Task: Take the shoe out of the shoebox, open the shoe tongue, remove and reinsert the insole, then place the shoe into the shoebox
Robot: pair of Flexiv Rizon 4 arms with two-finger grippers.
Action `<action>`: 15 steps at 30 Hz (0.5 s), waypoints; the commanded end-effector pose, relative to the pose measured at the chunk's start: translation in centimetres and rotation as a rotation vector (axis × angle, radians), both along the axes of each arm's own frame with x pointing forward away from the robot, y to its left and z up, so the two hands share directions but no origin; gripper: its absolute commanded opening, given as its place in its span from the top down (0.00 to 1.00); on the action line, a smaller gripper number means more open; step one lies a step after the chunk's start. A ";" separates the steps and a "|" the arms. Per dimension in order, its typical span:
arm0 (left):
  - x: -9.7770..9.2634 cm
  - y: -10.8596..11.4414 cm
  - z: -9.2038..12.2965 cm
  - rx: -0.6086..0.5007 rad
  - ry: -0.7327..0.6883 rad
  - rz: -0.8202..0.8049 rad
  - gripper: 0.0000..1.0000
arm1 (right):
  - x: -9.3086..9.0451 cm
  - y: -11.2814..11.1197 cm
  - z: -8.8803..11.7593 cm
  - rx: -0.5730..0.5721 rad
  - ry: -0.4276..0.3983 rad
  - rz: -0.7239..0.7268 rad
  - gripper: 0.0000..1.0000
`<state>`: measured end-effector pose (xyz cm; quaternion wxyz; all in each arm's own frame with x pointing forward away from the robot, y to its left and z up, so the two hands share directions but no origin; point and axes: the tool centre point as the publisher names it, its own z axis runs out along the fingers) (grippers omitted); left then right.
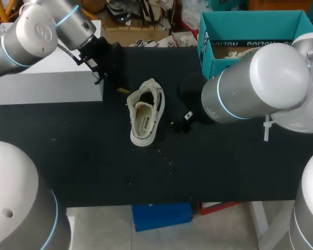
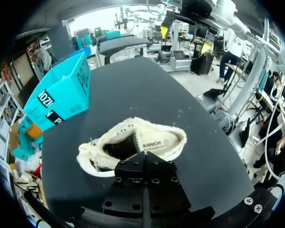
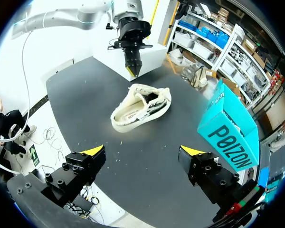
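Note:
A cream low-top shoe [image 1: 145,115] lies on the black table [image 1: 94,156] near the middle, its dark opening toward the back and a cream flap with print over its front. My left gripper [image 1: 123,90] is shut with nothing in it, its tip just beside the shoe's back-left rim. In the left wrist view the shut left gripper [image 2: 145,156] hangs right over the shoe [image 2: 133,140]. My right gripper [image 3: 143,152] stands open and empty, well short of the shoe [image 3: 140,107]; in the head view the right gripper [image 1: 181,124] is right of the shoe. The teal shoebox [image 1: 253,23] stands open at the back right.
A white box [image 1: 47,83] sits at the table's left, behind my left arm. Something cream [image 1: 239,52] lies inside the shoebox. Small crumbs [image 1: 167,156] dot the table in front of the shoe. The shoebox [image 3: 228,130] is to the right gripper's right side.

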<state>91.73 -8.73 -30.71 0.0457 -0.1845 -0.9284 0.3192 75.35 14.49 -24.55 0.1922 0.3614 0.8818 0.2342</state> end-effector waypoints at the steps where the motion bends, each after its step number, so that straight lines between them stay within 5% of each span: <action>1: -0.7 0.7 0.2 0.009 -0.004 0.022 1.00 | -0.1 -0.1 -0.1 0.002 -0.001 0.000 0.00; 3: -0.9 1.0 0.1 0.017 -0.002 0.025 0.99 | -0.1 -0.1 -0.1 0.002 -0.001 0.000 0.00; 4: -0.9 1.2 0.0 0.024 -0.004 0.028 0.75 | -0.1 -0.1 -0.1 0.002 -0.001 0.000 0.00; 5: -0.9 1.4 0.0 0.024 -0.002 0.034 0.38 | -0.1 -0.1 -0.1 0.002 -0.001 0.000 0.00; 7: -0.9 1.4 0.0 0.024 -0.002 0.034 0.00 | -0.1 -0.1 -0.1 0.002 -0.001 0.000 0.00; 15: -0.9 1.4 0.0 0.024 -0.002 0.034 0.00 | -0.1 -0.1 -0.1 0.002 -0.001 0.000 0.00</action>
